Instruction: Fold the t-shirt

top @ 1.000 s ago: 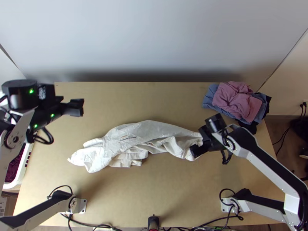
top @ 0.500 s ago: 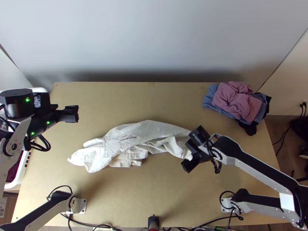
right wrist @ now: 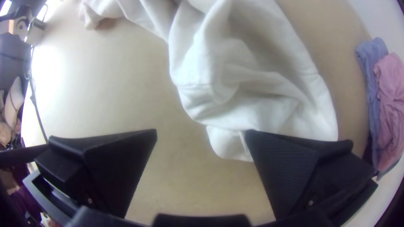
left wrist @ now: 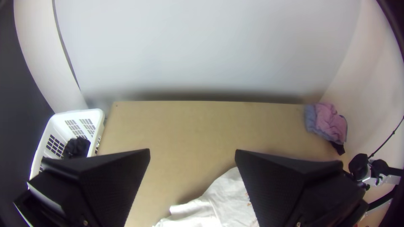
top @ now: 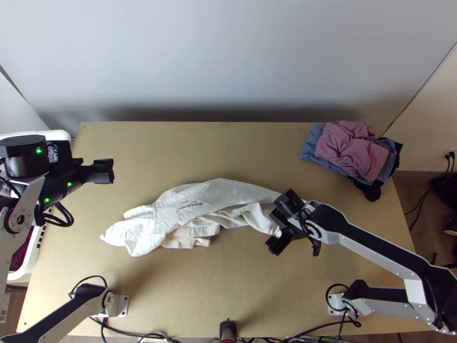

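A white t-shirt (top: 197, 208) lies bunched in a long, wrinkled strip across the middle of the table. My left gripper (top: 108, 171) is over the table's left side, apart from the cloth. In the left wrist view, the fingers of the left gripper (left wrist: 192, 155) stand wide apart with nothing between them, and part of the shirt (left wrist: 229, 197) lies beyond. At the shirt's right end is my right gripper (top: 275, 234). The right wrist view has the right gripper (right wrist: 201, 136) open, one finger overlapping the edge of the shirt (right wrist: 252, 96); nothing is held.
Pink (top: 348, 150) and blue clothes lie piled at the table's back right corner, with a dark cloth under them. A white basket (left wrist: 101, 122) with dark cloth stands beyond the table's left edge. Bare tabletop (top: 211, 148) stretches behind the shirt.
The right gripper has moved left and a little toward the table's near edge. My left gripper has shifted slightly left and nearer. The shirt's lie looks unchanged.
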Controlling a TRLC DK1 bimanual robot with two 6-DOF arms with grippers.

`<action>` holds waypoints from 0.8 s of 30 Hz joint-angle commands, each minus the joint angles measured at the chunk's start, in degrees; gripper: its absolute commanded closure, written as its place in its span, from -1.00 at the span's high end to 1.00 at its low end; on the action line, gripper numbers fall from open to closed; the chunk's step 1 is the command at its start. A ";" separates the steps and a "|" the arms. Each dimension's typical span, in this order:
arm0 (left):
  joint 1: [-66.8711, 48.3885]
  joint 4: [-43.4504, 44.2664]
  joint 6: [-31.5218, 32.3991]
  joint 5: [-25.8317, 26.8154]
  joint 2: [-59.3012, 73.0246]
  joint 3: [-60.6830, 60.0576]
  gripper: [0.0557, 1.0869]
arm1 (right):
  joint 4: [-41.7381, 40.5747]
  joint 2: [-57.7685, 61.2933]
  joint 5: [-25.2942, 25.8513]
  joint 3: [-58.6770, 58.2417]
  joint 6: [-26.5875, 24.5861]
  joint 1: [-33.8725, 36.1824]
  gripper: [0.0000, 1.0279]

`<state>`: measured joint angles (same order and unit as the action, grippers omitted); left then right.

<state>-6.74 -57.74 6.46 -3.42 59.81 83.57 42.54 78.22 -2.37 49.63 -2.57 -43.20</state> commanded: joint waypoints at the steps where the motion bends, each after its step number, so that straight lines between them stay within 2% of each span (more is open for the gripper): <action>1: 0.77 -0.01 0.05 0.26 -0.05 -0.07 0.91 | -2.29 3.79 0.79 1.79 -1.83 0.49 0.90; 13: 1.38 -0.01 0.05 0.34 0.04 -0.16 0.91 | -2.55 8.18 1.32 8.29 -1.83 0.84 0.90; 22: 1.73 -0.01 0.05 0.26 -0.05 -0.43 0.91 | -2.99 9.59 3.51 7.24 -2.27 1.98 0.89; 24: 1.73 -0.01 0.05 0.34 -0.13 -0.78 0.91 | -4.05 9.41 3.51 6.71 -2.53 2.42 0.69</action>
<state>-5.21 -57.76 6.52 -3.05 59.83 83.26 39.86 87.20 0.23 57.06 -4.40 -41.91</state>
